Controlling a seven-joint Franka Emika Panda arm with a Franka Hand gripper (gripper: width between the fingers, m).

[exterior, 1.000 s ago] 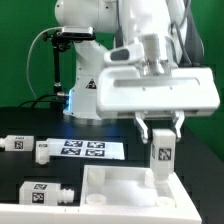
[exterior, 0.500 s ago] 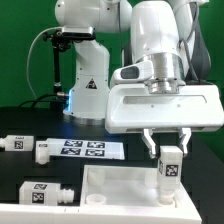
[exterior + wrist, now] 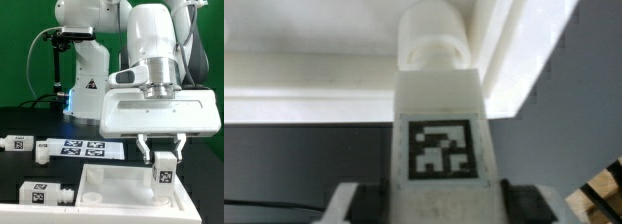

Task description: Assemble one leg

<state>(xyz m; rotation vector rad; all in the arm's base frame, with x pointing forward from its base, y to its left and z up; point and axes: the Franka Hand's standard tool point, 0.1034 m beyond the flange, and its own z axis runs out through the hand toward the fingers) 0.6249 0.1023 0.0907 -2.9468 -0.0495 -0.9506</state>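
Observation:
My gripper (image 3: pixel 162 152) is shut on a leg (image 3: pixel 163 172), a small white square post with a black-and-white tag on its side. It holds the leg upright over the right end of the wide white panel with raised rim (image 3: pixel 100 184), the leg's lower end at the panel. In the wrist view the leg (image 3: pixel 441 110) runs out from between my fingers (image 3: pixel 530 200) toward the panel's rim (image 3: pixel 313 40). Two more legs lie on the table at the exterior view's left, one at the back (image 3: pixel 18 144) and one at the front (image 3: pixel 45 193).
The marker board (image 3: pixel 82 149) lies flat behind the panel, with a small white part (image 3: pixel 42 150) at its left end. The robot's base (image 3: pixel 85 95) stands at the back. The table is black.
My gripper has shifted slightly and come lower with the leg, bringing its lower end down to the panel's right end.

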